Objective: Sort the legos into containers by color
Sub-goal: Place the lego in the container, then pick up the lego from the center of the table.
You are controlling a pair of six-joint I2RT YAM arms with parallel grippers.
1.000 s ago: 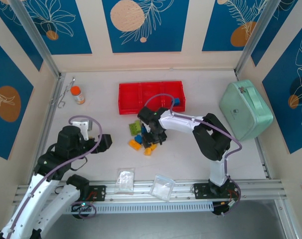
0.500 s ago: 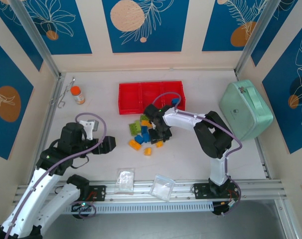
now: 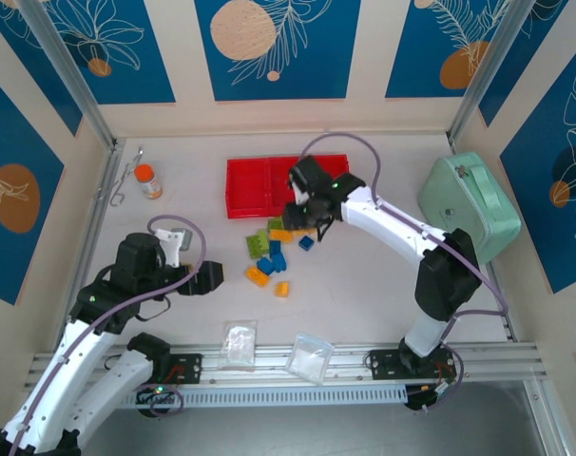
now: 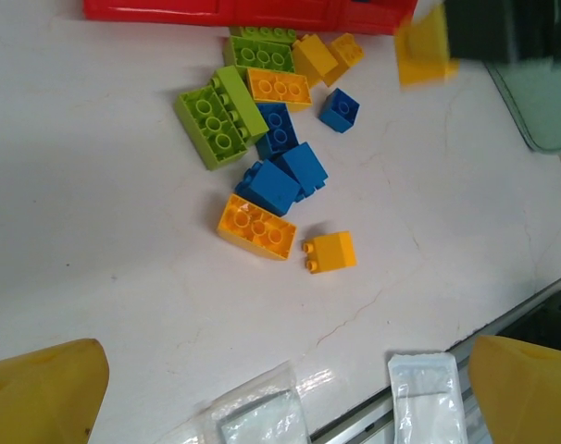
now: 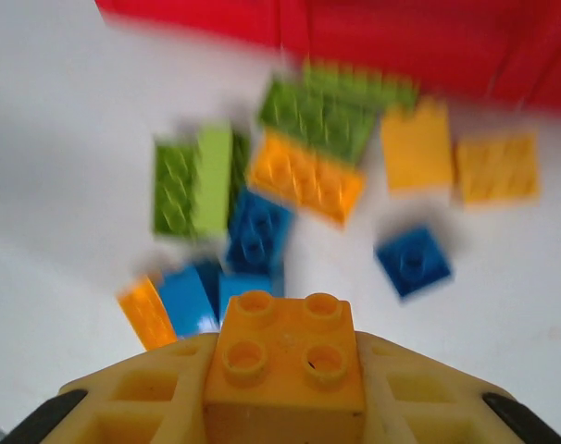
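Right jaws clamp a yellow-orange lego (image 5: 285,356); left jaws stand wide apart.

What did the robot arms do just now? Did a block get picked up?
Yes. The right gripper closed on a yellow-orange brick from the pile, lifted it and swung back toward the red tray. The left gripper stayed open and barely shifted. The mint-green case and the clear bags did not move.
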